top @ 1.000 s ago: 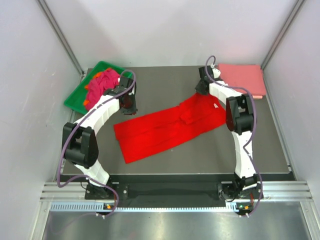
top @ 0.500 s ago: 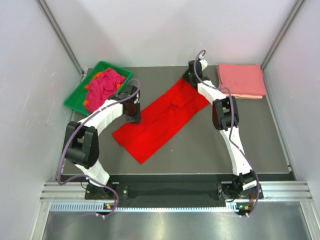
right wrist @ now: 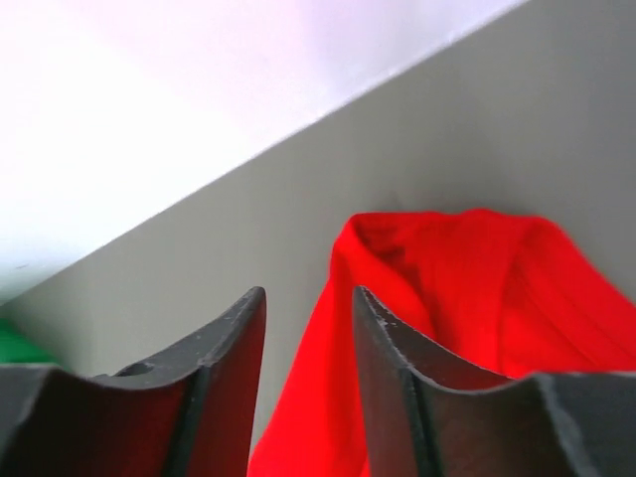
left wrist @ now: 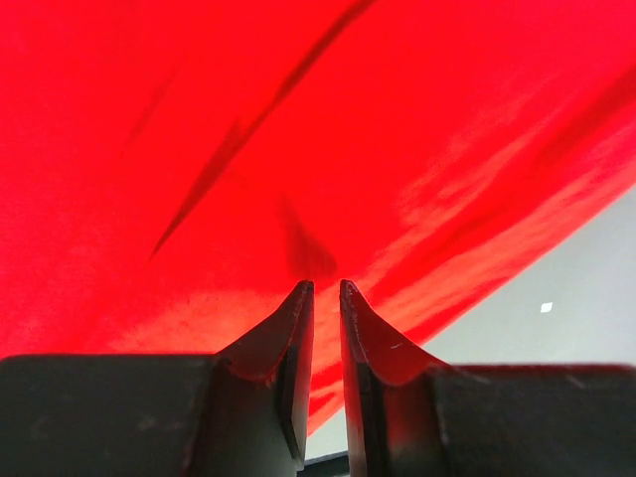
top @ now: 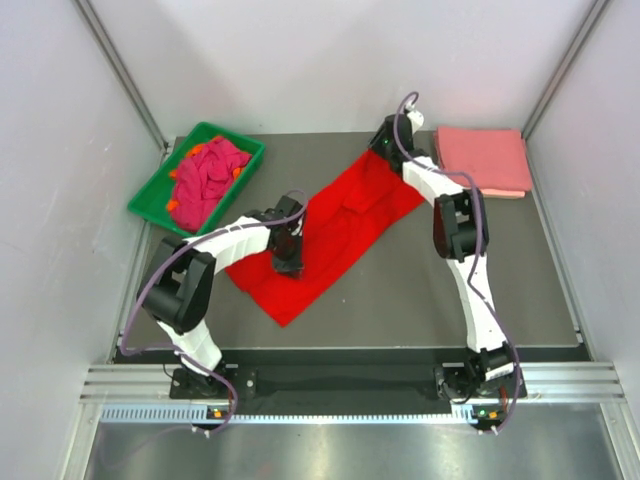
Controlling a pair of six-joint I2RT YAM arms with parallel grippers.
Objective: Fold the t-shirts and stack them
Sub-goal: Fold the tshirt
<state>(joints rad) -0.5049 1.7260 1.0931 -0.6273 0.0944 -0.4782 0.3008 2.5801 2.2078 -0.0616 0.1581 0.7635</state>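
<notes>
On the dark surface (top: 430, 290), a red t-shirt (top: 340, 225) lay spread out in a long slanted band, its near end toward the left arm and its far end reaching up toward the back edge. The left end effector (top: 288, 262) sat down on the near part of that shirt; in the left wrist view its fingers (left wrist: 298, 328) stood almost together, with nothing pinched between their tips. The right end effector (top: 383, 148) hovered at the shirt's far corner, and in the right wrist view its jaws stood apart with nothing between them, the bunched red edge just beyond. A salmon pink t-shirt (top: 482, 158) lay folded at the back right corner. At the back left, a green tray (top: 140, 205) held a crumpled heap of magenta and orange t-shirts (top: 205, 172).
</notes>
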